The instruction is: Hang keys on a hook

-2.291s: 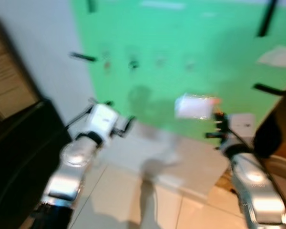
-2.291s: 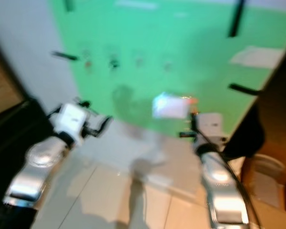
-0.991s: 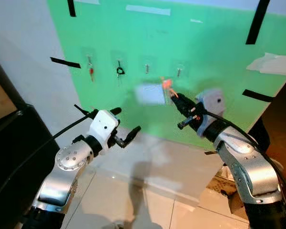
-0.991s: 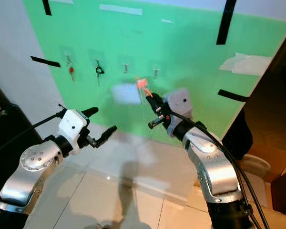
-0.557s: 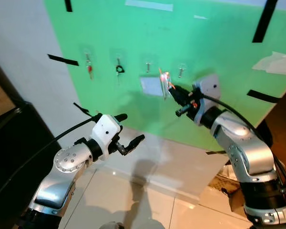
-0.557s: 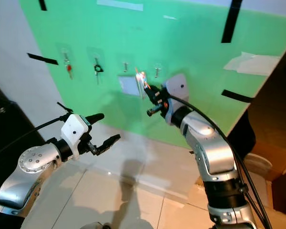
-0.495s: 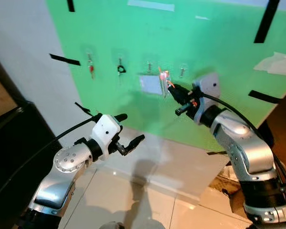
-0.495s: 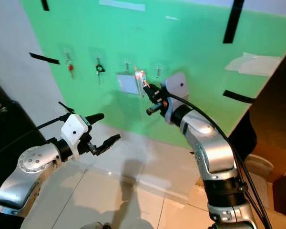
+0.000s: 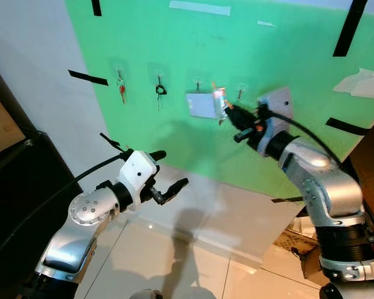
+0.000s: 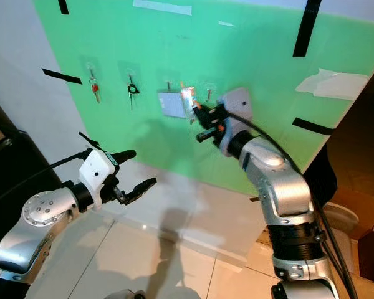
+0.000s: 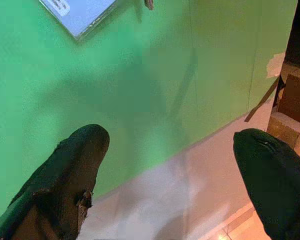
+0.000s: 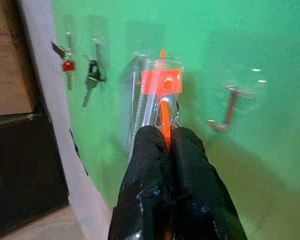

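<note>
I count four hooks (image 9: pixel 240 92) on the green board (image 9: pixel 287 68), two hung keys (image 9: pixel 121 89), one card tag (image 9: pixel 203 105), and two grippers (image 9: pixel 232 122).

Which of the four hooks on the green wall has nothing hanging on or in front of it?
The rightmost hook is bare. The two on the left carry a red key and a black key; the right pincer holds the card tag at the third.

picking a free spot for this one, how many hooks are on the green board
4, in one row: one holding the red key, one holding the black key, one behind the card in the right end effector, one bare hook rightmost.
</note>
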Robot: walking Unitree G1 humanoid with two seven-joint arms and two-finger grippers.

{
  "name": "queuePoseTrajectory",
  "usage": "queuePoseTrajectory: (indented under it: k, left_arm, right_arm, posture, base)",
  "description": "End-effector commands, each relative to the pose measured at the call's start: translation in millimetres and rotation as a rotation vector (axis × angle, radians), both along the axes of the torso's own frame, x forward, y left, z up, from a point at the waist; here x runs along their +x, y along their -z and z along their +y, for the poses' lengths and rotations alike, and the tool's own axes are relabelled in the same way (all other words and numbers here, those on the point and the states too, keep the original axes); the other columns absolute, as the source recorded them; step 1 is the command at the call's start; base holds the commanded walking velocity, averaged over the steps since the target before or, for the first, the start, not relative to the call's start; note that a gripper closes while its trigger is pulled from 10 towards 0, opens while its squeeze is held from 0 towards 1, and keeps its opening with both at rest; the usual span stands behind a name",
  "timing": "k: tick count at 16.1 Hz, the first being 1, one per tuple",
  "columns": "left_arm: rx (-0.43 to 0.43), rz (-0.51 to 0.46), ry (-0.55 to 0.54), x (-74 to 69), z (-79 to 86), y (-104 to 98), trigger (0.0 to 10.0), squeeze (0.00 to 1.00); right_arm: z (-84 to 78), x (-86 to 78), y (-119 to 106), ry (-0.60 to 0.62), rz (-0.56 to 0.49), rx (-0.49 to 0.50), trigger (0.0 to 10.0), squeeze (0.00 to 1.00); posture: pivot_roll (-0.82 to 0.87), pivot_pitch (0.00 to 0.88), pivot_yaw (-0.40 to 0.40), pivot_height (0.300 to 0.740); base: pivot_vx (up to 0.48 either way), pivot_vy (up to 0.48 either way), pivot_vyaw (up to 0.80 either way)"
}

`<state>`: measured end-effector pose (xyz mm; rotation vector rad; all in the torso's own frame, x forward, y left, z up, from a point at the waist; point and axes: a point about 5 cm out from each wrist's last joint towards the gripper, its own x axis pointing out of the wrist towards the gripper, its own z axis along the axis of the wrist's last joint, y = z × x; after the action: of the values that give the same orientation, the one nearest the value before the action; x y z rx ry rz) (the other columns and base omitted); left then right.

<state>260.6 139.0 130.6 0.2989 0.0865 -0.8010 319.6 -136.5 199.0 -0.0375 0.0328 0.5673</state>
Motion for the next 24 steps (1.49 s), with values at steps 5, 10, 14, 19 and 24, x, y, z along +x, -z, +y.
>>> queuePoseTrajectory:
  k: [5,10,14,19,24]
  left_arm:
    - [-0.003,-0.007,0.016,-1.1,-0.9,-4,10.0,0.00]
    - [-0.001,-0.006,0.015,-0.9,-0.7,-4,10.0,0.00]
    - [0.000,-0.006,0.015,-0.8,0.1,-4,10.0,0.00]
    - [0.001,-0.005,0.020,-0.8,0.3,-5,10.0,0.00]
    - [-0.001,-0.002,0.018,-0.9,0.0,-5,10.0,0.00]
  right_arm:
    - [-8.9,2.5,-11,0.012,-0.013,0.042,10.0,0.00]
    - [-15.3,8.5,-1,0.085,0.109,0.086,10.0,0.00]
    - [-27.3,13.2,3,0.163,0.196,0.218,10.0,0.00]
    - [-19.9,5.0,-5,0.058,0.127,0.181,10.0,0.00]
    - [-15.7,2.7,-18,-0.004,0.081,0.200,10.0,0.00]
  posture:
    - [-0.05,0.000,0.024,0.740]
    - [-0.05,0.000,0.022,0.740]
    - [-0.04,0.000,0.025,0.740]
    - [-0.05,0.000,0.028,0.740]
    - [-0.04,0.000,0.028,0.740]
  base:
    - [0.000,0.000,0.00]
    - [0.000,0.000,0.00]
    - [0.000,0.000,0.00]
    - [0.000,0.000,0.00]
    - [0.000,0.000,0.00]
